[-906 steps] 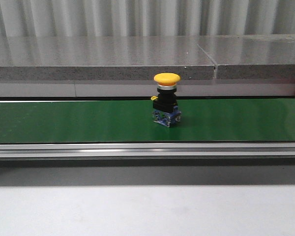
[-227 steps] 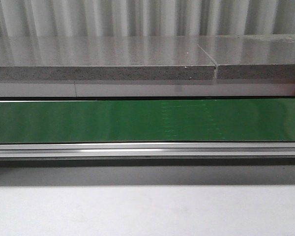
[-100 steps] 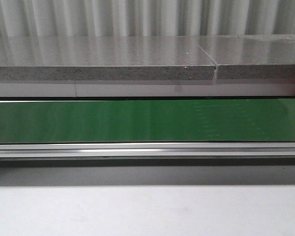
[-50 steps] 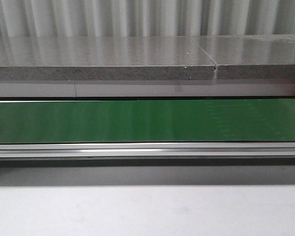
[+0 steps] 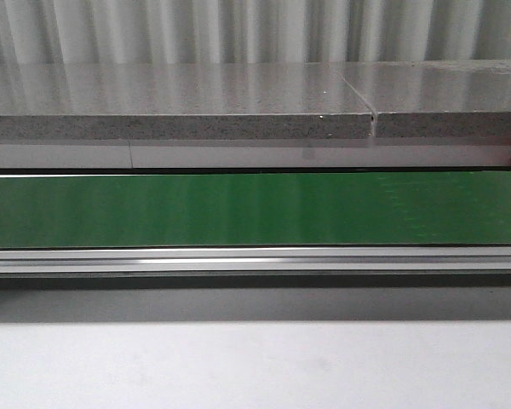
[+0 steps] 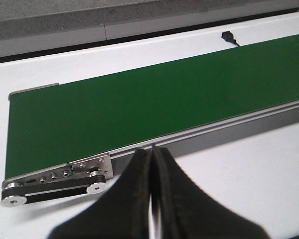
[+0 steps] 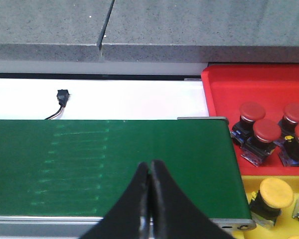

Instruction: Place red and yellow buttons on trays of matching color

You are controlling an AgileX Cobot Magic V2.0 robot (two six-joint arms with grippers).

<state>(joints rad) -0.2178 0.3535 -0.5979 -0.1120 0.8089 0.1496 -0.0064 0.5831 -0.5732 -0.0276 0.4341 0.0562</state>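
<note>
We are waiting with both the left gripper (image 6: 152,154) and the right gripper (image 7: 150,169) pressed together on nothing, hanging over a green belt (image 5: 255,209) that is carrying no button in any view. We are judging the sorting well along: the red tray (image 7: 224,92) is holding at least four red buttons (image 7: 266,131), and the yellow tray (image 7: 250,191) beside it is holding a yellow button (image 7: 276,193), perhaps more at the frame edge.

Green belt (image 5: 255,209) bare, open above
</note>
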